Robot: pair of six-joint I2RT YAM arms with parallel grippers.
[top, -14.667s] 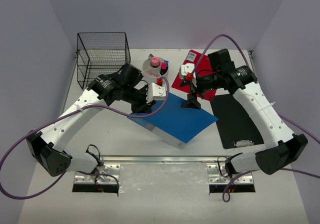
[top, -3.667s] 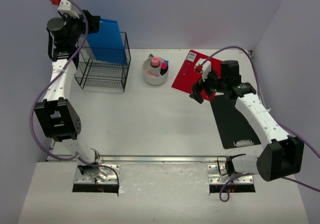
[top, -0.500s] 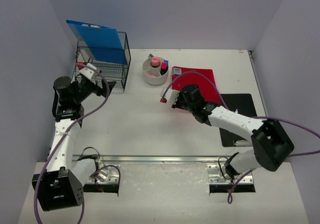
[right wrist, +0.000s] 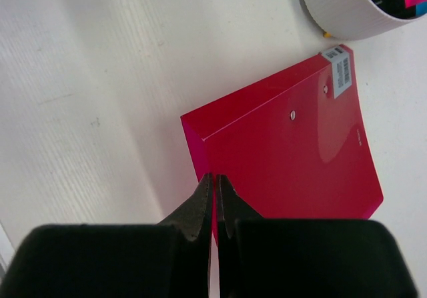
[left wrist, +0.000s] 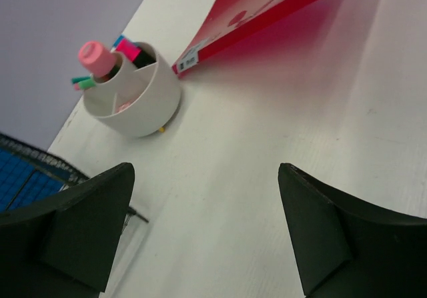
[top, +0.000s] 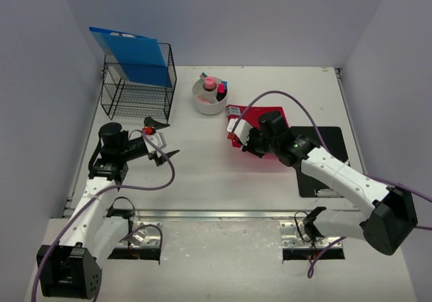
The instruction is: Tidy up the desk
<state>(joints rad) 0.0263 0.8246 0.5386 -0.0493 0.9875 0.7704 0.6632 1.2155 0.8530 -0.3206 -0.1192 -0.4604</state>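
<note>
On the off-white desk [top: 202,180] lies a red folder [top: 251,117], right of centre. My right gripper [top: 240,140] is shut on its near edge, which is lifted well off the desk. The right wrist view shows the jaws [right wrist: 215,179] pinched together on the rim of the red folder [right wrist: 287,158]. My left gripper [top: 160,140] hangs open and empty over the left of the desk, below the wire basket [top: 135,94]. Its fingers [left wrist: 87,225] stand wide apart above bare desk. A blue folder [top: 131,55] stands upright in the basket.
A white pen cup [top: 209,98] holding markers stands at the back centre, just beyond the red folder's far corner, and it also shows as the cup [left wrist: 137,101]. A black clipboard [top: 310,184] lies flat at the right. Lavender walls enclose the desk.
My left arm has drawn back from the basket toward the near side, its jaws spreading wider. The right gripper has shifted slightly right and turned the red folder with it.
</note>
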